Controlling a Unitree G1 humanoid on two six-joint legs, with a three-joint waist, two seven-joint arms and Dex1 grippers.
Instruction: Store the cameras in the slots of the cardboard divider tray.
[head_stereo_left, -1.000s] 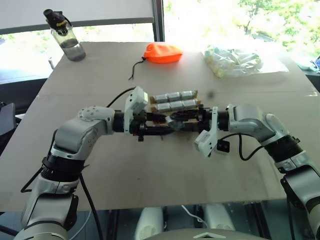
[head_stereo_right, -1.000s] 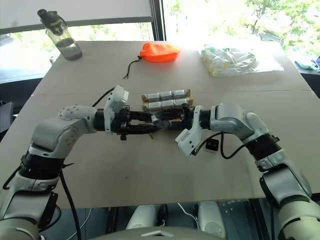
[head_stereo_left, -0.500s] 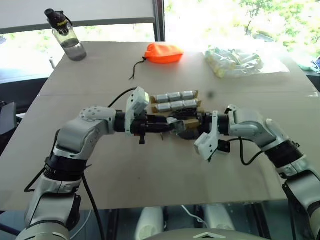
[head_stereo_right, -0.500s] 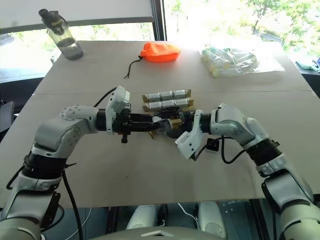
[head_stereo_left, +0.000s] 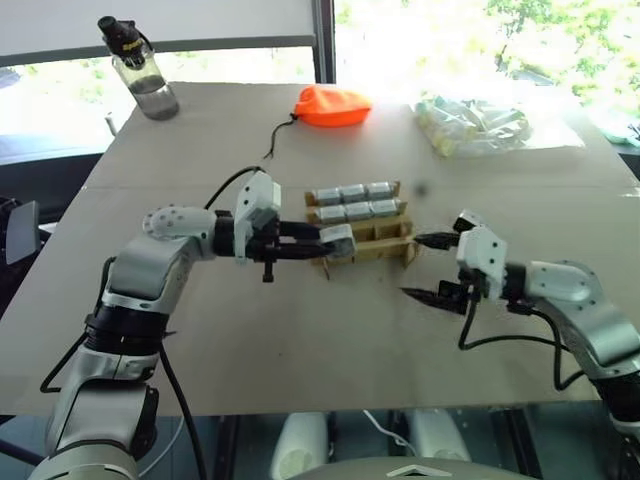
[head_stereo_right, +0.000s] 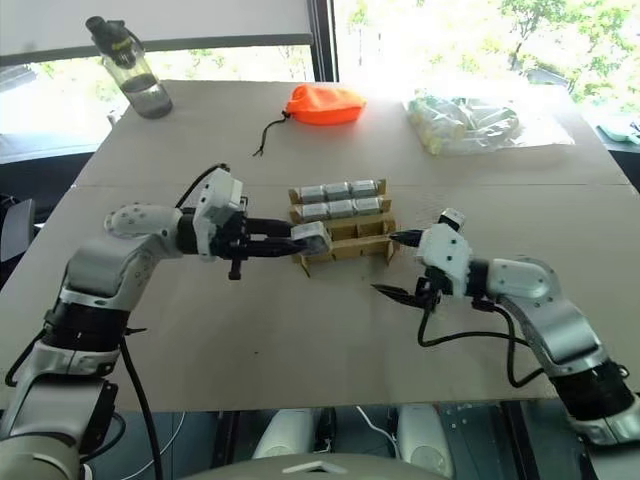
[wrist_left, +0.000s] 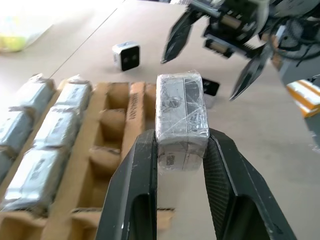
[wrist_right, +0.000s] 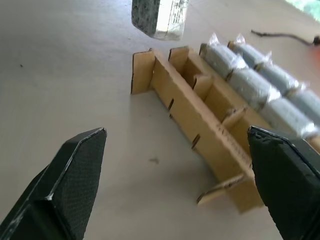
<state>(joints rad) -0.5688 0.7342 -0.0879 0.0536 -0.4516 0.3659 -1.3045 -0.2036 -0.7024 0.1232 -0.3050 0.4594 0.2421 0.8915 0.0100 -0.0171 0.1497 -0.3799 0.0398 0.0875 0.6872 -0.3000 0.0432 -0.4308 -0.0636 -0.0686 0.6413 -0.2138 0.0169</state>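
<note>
The cardboard divider tray (head_stereo_left: 378, 233) stands mid-table; its two far rows hold several wrapped cameras (head_stereo_left: 350, 202), and the near row's slots show bare. My left gripper (wrist_left: 181, 137) is shut on a wrapped silver-grey camera (head_stereo_left: 337, 243), held just above the tray's near left end. My right gripper (head_stereo_left: 428, 268) hangs open to the right of the tray, with nothing between its fingers (wrist_right: 75, 170). Two loose cameras (wrist_left: 126, 55) lie on the table beyond the tray's right end.
At the back of the table stand a water bottle (head_stereo_left: 140, 80) on the left, an orange pouch (head_stereo_left: 330, 105) with a black cord in the middle, and a clear bag of pale items (head_stereo_left: 475, 125) on the right.
My right gripper has let go of the camera, opened wide and drawn back to the right. The left gripper keeps the camera by the tray's near left end.
</note>
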